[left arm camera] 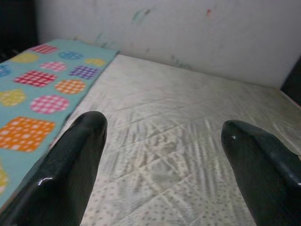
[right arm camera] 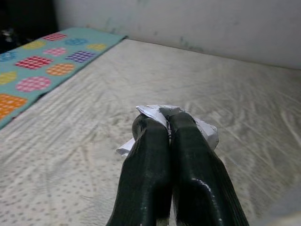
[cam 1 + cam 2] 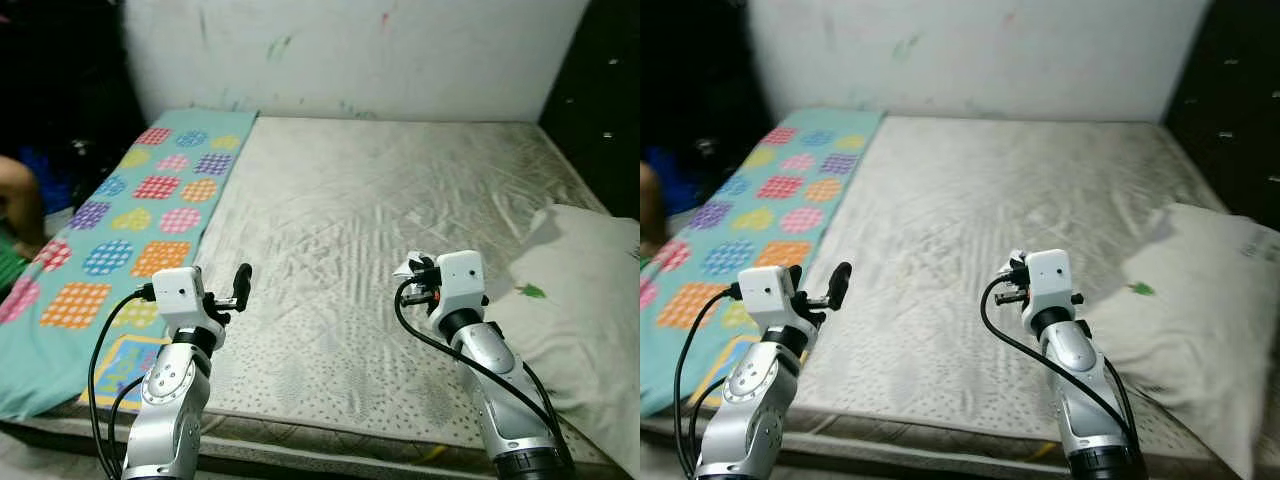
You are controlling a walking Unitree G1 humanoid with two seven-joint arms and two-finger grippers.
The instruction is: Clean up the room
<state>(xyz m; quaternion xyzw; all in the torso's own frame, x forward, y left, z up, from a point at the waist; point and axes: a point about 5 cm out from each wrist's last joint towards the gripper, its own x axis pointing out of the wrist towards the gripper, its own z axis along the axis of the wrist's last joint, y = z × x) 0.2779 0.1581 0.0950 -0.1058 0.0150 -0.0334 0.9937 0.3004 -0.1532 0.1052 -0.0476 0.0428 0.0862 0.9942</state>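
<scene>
while the right gripper (image 2: pixel 167 123) hovers over the mattress (image 3: pixel 340 200) with its fingers pinched tight on a crumpled paper scrap (image 2: pixel 207 131), the left gripper (image 1: pixel 162 141) hangs wide open, empty. held by its edge, the scrap could slip free.

- The right claw (image 2: pixel 164 123) hangs over the near part of the mattress (image 3: pixel 380 190), its fingers pinched together on a paper scrap (image 2: pixel 155 112).
- The left claw (image 3: pixel 240 283) is off to its left, fingers spread wide, above the mattress edge nearest the blanket (image 3: pixel 150 200).
- The blanket lies left of both claws, along the mattress's left side.
- A pillow (image 3: pixel 580 300) lies right of the right claw, on the mattress.
- The wall (image 3: pixel 400 50) stands ahead of both claws, behind the mattress.
</scene>
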